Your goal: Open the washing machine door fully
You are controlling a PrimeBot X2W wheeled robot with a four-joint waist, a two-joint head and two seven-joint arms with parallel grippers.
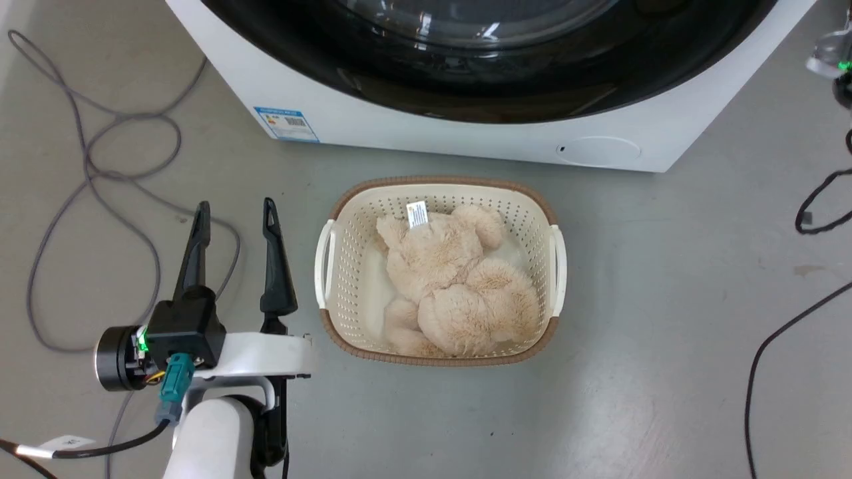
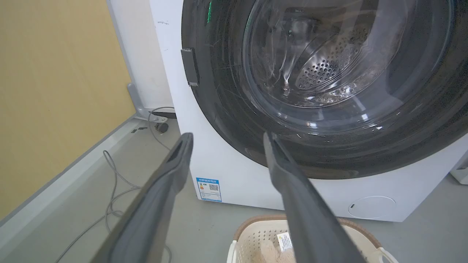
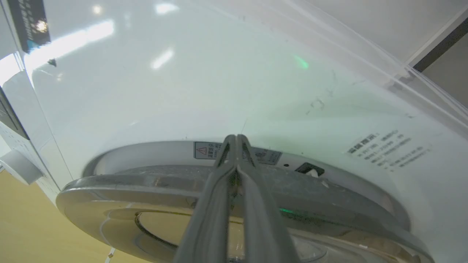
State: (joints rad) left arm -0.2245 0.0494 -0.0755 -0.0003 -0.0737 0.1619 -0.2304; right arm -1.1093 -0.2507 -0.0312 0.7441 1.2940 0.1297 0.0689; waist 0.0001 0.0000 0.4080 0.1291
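The white washing machine stands at the top of the head view, its glossy black washing machine door facing me. My left gripper hovers open over the floor, left of a basket and short of the washer. In the left wrist view its fingers point at the door, whose clear bowl window shows the steel drum. My right gripper is shut on nothing. Its tips reach over the door's rim, which stands slightly off the white front, by a warning sticker and a latch slot.
A cream basket holding a beige plush toy sits on the floor before the washer. Grey cables loop at the left, black cables at the right. A yellow wall runs left of the washer.
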